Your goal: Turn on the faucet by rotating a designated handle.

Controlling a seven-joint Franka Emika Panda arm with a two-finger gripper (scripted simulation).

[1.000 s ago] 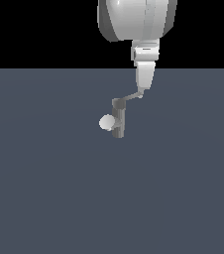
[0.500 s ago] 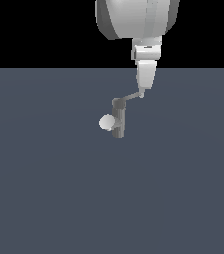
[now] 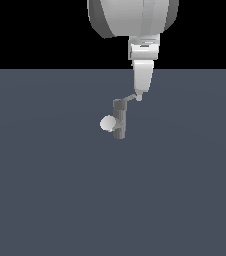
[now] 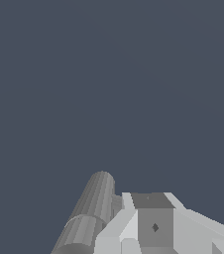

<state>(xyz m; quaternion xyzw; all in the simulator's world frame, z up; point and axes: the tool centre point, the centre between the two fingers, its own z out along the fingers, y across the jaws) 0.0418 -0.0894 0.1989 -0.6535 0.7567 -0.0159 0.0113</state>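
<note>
Slate-grey worktop [image 3: 45,190] under black backdrop: the faucet [image 3: 119,119] stands mid-scene, its handle [image 3: 130,98] reaching toward the exterior view's right, tip touching the gripper [image 3: 140,95]. Since a second ago, the gripper has moved a little to the left and the handle has turned with it. Only the wrist view shows the post's ribbed side [image 4: 91,208]; whether the gripper is open or closed cannot be told.

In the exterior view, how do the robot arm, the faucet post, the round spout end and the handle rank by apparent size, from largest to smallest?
1. Robot arm, by far the largest.
2. Faucet post.
3. Round spout end.
4. Handle, the smallest. The handle is partly met by the gripper tip.
</note>
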